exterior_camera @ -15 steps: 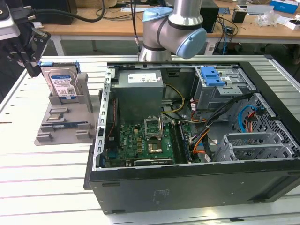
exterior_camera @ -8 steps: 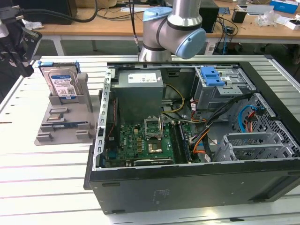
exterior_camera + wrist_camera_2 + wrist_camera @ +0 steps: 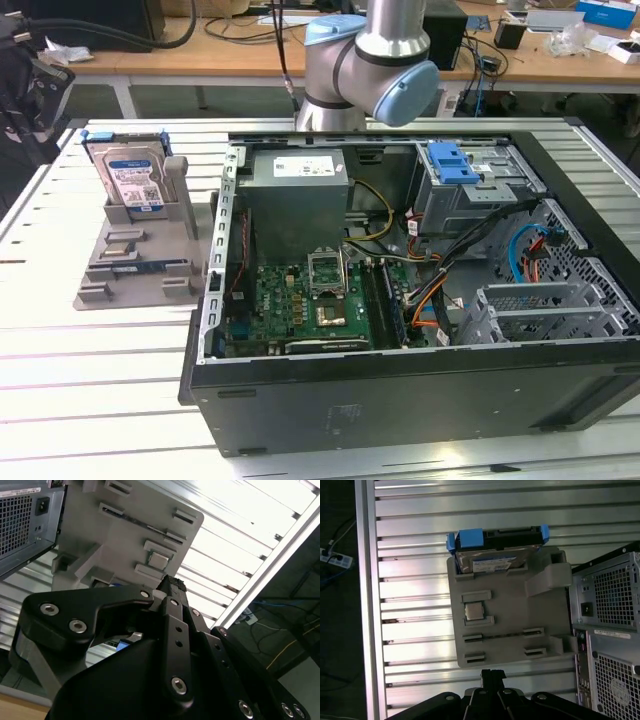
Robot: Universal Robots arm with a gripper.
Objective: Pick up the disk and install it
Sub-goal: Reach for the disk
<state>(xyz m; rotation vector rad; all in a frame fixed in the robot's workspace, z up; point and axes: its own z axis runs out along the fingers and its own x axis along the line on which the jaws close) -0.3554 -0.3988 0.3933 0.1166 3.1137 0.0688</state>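
Silver slats of the table point(image 3: 100, 370) carry a grey holder point(image 3: 130, 265) at the exterior view's left. The disk point(image 3: 135, 180) stands upright on its edge at the holder's rear end, with its white-and-blue label facing forward and its blue carrier bracket point(image 3: 120, 137) framing the top. Just beside the holder, toward the exterior view's right, lies the open computer case point(image 3: 400, 400). Inside it sit 1 grey power supply point(image 3: 300, 190) and, below that, the green motherboard point(image 3: 300, 300). Farther right are a grey metal drive cage point(image 3: 470, 195) topped by a blue latch point(image 3: 450, 160), and bundles of cables. The arm point(image 3: 370, 60) rises behind the case.

In the first wrist view the disk point(image 3: 490, 562) sits in the holder point(image 3: 505, 625), untouched. The gripper point(image 3: 493, 672) hangs over the table by the holder's opposite end, well apart from the disk. Its jaws are pressed together with nothing between them. In the second wrist view the gripper point(image 3: 171, 582) points toward the holder point(image 3: 135, 530).
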